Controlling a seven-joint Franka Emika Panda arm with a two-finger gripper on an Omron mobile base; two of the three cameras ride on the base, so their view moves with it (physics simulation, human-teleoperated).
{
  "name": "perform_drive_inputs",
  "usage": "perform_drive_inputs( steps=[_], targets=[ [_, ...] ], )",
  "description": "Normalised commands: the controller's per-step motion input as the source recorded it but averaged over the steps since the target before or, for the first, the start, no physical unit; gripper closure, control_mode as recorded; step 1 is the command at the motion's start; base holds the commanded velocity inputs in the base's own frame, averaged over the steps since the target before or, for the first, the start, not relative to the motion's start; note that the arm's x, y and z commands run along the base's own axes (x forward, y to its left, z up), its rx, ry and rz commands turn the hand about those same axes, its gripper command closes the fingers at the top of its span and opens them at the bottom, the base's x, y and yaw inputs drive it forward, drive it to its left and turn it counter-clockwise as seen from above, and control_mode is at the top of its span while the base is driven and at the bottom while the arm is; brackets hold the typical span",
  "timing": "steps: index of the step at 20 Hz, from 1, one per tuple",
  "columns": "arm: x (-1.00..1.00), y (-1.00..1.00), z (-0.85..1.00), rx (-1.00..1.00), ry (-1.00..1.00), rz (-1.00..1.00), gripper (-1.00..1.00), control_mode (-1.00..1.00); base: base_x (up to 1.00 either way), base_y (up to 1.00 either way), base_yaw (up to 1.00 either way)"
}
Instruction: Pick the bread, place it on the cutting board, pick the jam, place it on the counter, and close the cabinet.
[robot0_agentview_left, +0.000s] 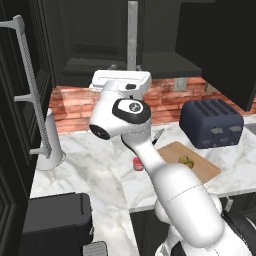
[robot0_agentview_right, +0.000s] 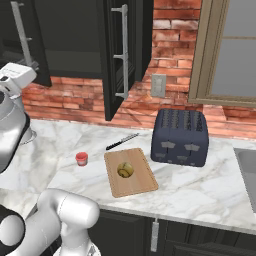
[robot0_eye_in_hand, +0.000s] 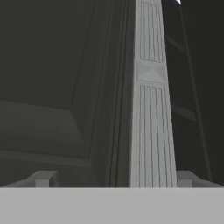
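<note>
Facing a black panelled door of the cabinet (robot0_eye_in_hand: 52, 87) at close range, the gripper (robot0_eye_in_hand: 113, 179) shows two finger tips (robot0_eye_in_hand: 43, 179) spread wide apart in the hand view, with nothing gripped between them, so it stands released. A long silver bar handle (robot0_eye_in_hand: 151, 87) runs up the hand view from just inside the right-hand tip; whether a tip touches the handle cannot be told. In the left base view the white hand (robot0_agentview_left: 122, 80) is raised high against the cabinet front, above the brick backsplash (robot0_agentview_left: 75, 102). In the right base view a cabinet door (robot0_agentview_right: 117, 55) stands open, swung out over the counter (robot0_agentview_right: 200, 190). On the counter the jam (robot0_agentview_right: 81, 159) stands upright, just to the left of the cutting board (robot0_agentview_right: 140, 185) and apart from it. The bread (robot0_agentview_right: 125, 170) rests on the cutting board near its middle. A dark knife (robot0_agentview_right: 122, 141) lies on the marble just behind the board. A dark blue toaster (robot0_agentview_right: 181, 137) stands to the right of the board.
</note>
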Motion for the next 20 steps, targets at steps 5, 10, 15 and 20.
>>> perform_drive_inputs(
  steps=[5,10,15,20],
  targets=[
    [0.34,-0.36,0.0,0.02,0.0,0.03,-1.0,-1.0,0.0,0.0,0.0],
    [0.36,-0.38,0.0,0.02,0.0,0.03,-1.0,-1.0,0.0,0.0,0.0],
    [0.36,-0.39,0.0,0.0,0.0,0.02,-1.0,-1.0,0.0,0.0,0.0],
    [0.3,-0.42,0.0,0.0,0.0,0.0,-1.0,-1.0,0.0,0.0,0.0]
  ],
)
